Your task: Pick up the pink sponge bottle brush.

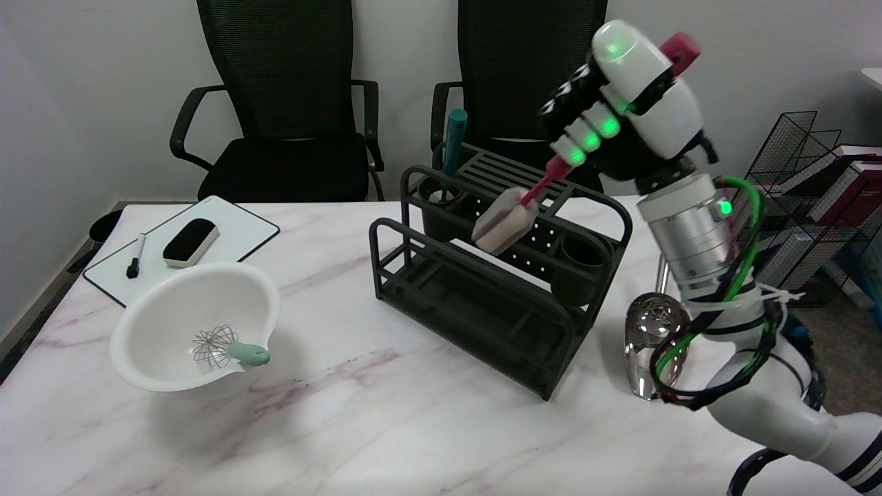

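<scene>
My right hand (620, 103) hangs in the air above the black rack (496, 275), its fingers wrapped around the pink handle of the sponge bottle brush (506, 220). The brush slants down to the left from the hand. Its pale sponge head hovers over the rack's upper tier, and I cannot tell whether it touches the rack. The pink handle end (679, 49) sticks out behind the top of the hand.
A teal-handled tool (453, 141) stands in the rack's back-left cup. A metal scoop (651, 337) lies right of the rack, partly behind my arm. A white bowl (172, 310) with a whisk (227, 348) sits front left, a whiteboard (234, 231) with eraser and marker behind it.
</scene>
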You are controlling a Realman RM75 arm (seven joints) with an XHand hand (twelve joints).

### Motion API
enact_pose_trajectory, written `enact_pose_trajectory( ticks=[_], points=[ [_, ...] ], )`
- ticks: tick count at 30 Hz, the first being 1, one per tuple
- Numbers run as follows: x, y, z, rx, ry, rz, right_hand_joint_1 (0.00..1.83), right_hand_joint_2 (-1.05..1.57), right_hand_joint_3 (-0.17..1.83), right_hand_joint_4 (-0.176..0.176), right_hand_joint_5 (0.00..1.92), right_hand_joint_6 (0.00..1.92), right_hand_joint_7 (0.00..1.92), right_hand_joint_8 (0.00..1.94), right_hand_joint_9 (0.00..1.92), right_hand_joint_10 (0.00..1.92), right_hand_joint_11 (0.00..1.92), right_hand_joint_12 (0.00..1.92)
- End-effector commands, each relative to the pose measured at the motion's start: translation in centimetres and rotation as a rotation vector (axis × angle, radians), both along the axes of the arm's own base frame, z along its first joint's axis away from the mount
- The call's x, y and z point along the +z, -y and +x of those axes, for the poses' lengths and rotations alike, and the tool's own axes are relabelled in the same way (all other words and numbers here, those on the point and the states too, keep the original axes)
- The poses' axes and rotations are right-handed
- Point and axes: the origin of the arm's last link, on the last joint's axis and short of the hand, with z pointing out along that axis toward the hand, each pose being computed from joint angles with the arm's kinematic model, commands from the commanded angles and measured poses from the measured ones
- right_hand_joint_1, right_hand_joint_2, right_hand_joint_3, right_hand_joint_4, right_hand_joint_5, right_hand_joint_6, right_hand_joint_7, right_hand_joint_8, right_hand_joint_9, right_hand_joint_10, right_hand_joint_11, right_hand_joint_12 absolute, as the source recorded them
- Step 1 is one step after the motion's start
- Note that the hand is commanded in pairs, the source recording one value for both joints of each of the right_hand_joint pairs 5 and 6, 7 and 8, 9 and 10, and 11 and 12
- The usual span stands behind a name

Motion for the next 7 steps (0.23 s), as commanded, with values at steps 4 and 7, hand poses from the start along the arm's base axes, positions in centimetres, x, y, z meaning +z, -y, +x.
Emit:
enact_pose_trajectory(
  ticks=[4,7],
  points=[
    [-6.5,-1.3,-9.1,-0.289,-0.042,0.184,1.01,1.57,0.79,0.000,1.92,1.92,1.92,1.92,1.92,1.92,1.92,1.92],
    [-7.5,-1.3,-10.6,-0.345,-0.045,0.210,1.03,1.57,0.78,0.000,1.92,1.92,1.92,1.92,1.92,1.92,1.92,1.92]
  ],
)
